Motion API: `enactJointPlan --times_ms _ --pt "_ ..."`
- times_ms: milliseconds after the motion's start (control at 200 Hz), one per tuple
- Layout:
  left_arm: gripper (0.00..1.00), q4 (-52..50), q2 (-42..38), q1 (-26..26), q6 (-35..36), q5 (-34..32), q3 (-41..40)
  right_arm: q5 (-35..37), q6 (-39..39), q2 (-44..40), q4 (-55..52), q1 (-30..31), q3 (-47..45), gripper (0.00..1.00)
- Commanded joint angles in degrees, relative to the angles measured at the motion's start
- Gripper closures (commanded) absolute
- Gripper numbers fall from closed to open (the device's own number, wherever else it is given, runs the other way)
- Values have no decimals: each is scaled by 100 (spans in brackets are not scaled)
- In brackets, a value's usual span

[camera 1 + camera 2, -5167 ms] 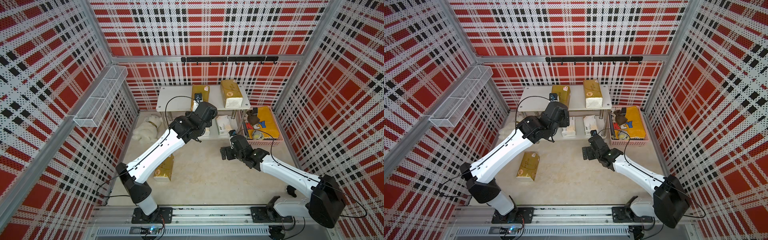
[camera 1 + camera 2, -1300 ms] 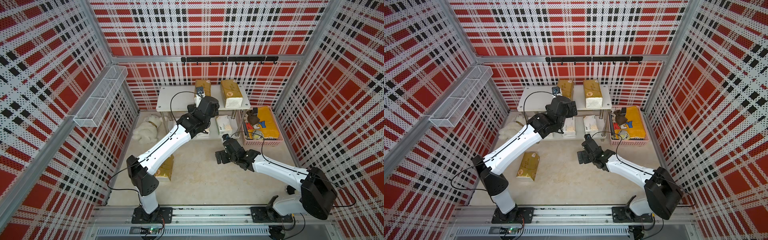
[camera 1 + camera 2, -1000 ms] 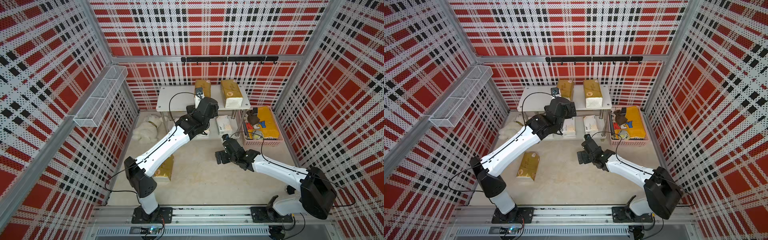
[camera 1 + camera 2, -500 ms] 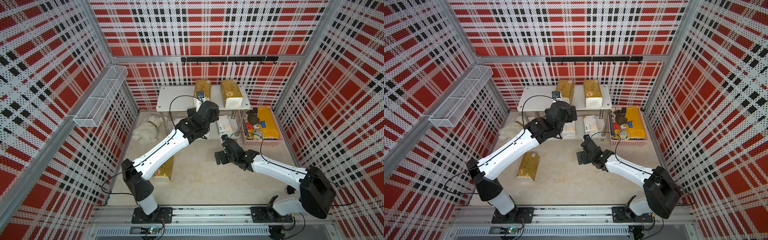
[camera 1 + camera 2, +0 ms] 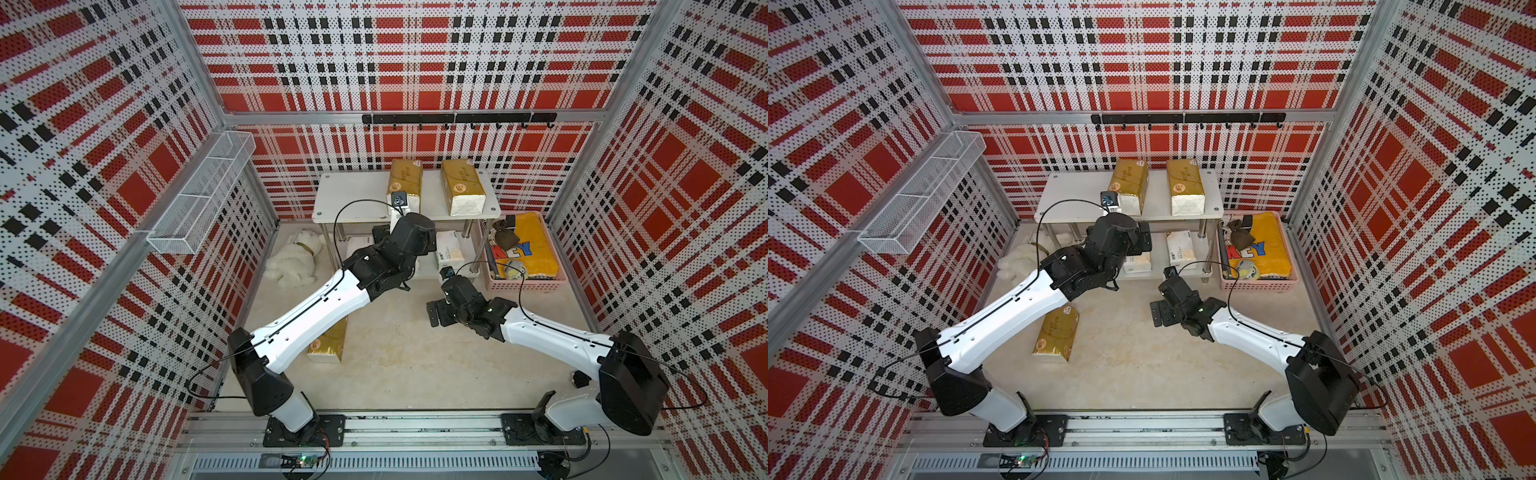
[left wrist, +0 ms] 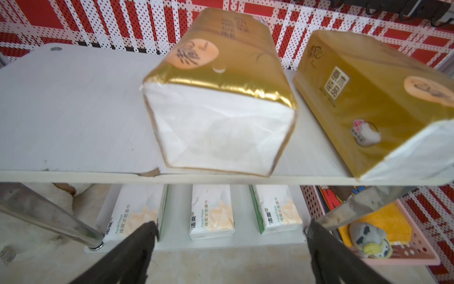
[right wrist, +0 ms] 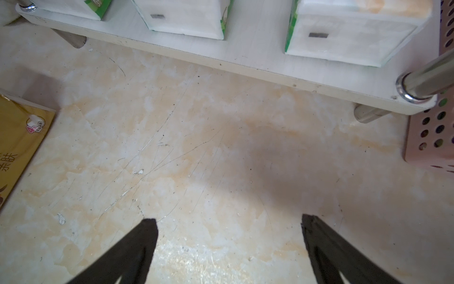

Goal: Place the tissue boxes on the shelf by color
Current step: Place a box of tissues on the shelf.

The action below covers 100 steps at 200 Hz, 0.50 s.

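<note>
Where the top views hide much of the lower board behind the upper board and an arm, the left wrist view shows it whole: white tissue packs (image 6: pixel 212 216), three, side by side on the lower board of the shelf (image 5: pixel 353 199).

Gold tissue packs (image 5: pixel 462 189), three. Two lie lengthwise on the upper board, near each other but apart. The third, the floor pack (image 5: pixel 1057 334), lies flat on the floor well short of the shelf; the right wrist view catches only its corner.

Left arm (image 5: pixel 316 307), one: stretched from the base rail to the shelf front, wrist at upper-board height. Left gripper (image 6: pixel 231 225): jaws wide apart, empty, facing the white end of a gold pack.

Right arm (image 5: pixel 548 332), one: low, reaching inward. Right gripper (image 7: pixel 227 218): jaws wide apart, empty, over bare floor before the lower board.

Plush toy (image 5: pixel 297 259), one, on the floor beside the shelf. Pink crate (image 5: pixel 528 284), one, just beside the shelf's other end. Wire basket (image 5: pixel 199 195), one, on the side wall.
</note>
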Motion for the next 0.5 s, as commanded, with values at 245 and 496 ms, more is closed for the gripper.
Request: enactJointPlan --times_ms 245,496 --pt "1 100 -1138 -468 -255 407 -1291 100 30 66 -223 57 253 0" --pt "0 -291 -2025 -510 -907 593 -2870 262 17 -81 -399 75 376 0"
